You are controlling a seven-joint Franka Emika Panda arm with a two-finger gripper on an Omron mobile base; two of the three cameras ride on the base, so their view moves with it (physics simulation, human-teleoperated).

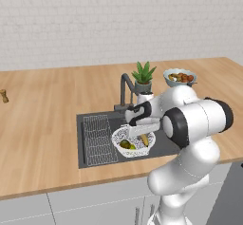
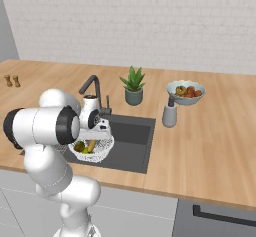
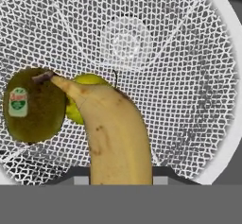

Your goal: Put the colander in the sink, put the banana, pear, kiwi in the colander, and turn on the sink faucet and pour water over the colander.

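Over at the left end of the sink (image 1: 95, 119), the flat wire rack (image 1: 98, 138) lies in the dark basin. Just right of it sits the colander (image 1: 122, 135), its white mesh bowl resting in the sink with fruit already inside. Seen from the hand camera, the kiwi (image 3: 32, 105) lies at the left of the mesh bowl with a small sticker on its skin, and the brown tip of the banana (image 3: 116, 133) touches it. The pear (image 3: 87, 81) peeks out behind the banana's neck, mostly hidden, with a thin stem standing up. The banana runs from that tip down to the bottom edge of the hand camera's picture, where it sits between the two dark fingertips; the jaws are clamped on the banana. The gripper (image 1: 142, 133) hangs low over the colander's right side, with the white arm bent above it. Behind the sink stands the faucet (image 1: 124, 92), its bent spout reaching toward the basin. Further right on the wooden counter (image 1: 42, 119) are a potted plant (image 1: 143, 76) and a bowl of red-orange fruit (image 1: 180, 77).
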